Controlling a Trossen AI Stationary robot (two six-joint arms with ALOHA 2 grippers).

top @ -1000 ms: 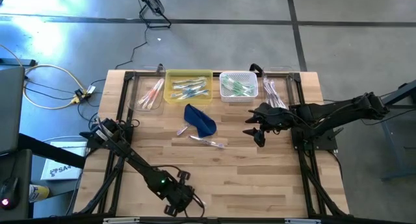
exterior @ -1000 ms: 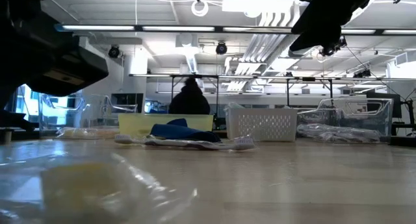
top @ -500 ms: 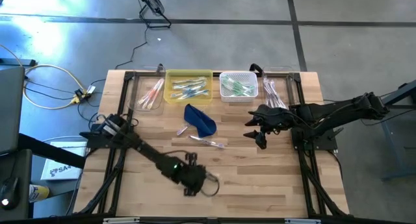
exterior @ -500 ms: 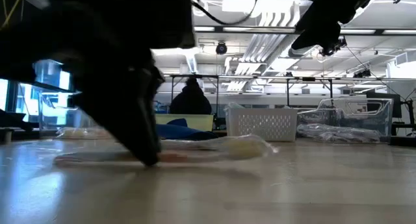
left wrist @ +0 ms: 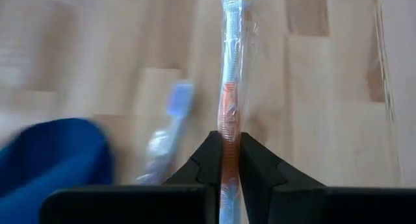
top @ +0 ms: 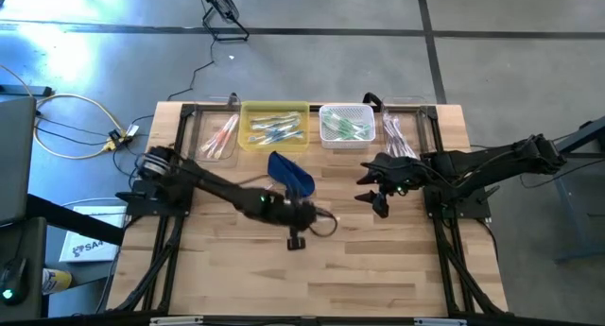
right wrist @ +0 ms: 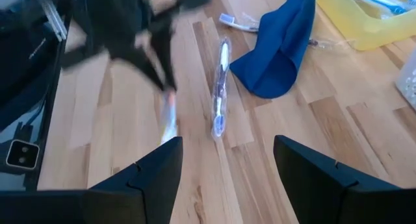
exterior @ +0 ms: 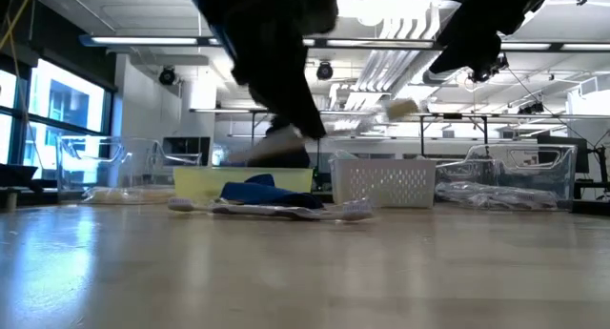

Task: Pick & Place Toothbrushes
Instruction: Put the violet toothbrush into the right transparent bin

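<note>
My left gripper [top: 312, 215] hangs over the table's middle, just near of the dark blue pouch [top: 291, 175], and is shut on a clear-wrapped toothbrush with an orange part [left wrist: 227, 68]. Another wrapped toothbrush [top: 302, 206] lies flat on the wood beside the pouch; the right wrist view shows this toothbrush [right wrist: 220, 87] as well. A pinkish one [top: 266, 189] lies left of the pouch. More toothbrushes fill the bins along the far edge. My right gripper [top: 371, 198] waits open above the table's right half, with nothing between its fingers [right wrist: 156, 178]. My left gripper pinches the wrapped toothbrush's shaft [left wrist: 225, 130] between its two fingers, right on the orange part. The fingers slant down from the table's left, and the brush runs along them, jutting straight out past the tips. It is lifted clear of the table.
Along the far edge stand a clear bin [top: 217, 132], a yellow tray [top: 274, 126], a white basket [top: 346, 124] and another clear bin [top: 397, 132]. Bare wood spans the table's near half.
My left gripper has swung from the table's near edge toward the far edge and the right, rising and rolling a little, up to the blue pouch. It stays shut on the wrapped toothbrush, which has come up off the wood and hangs clear.
</note>
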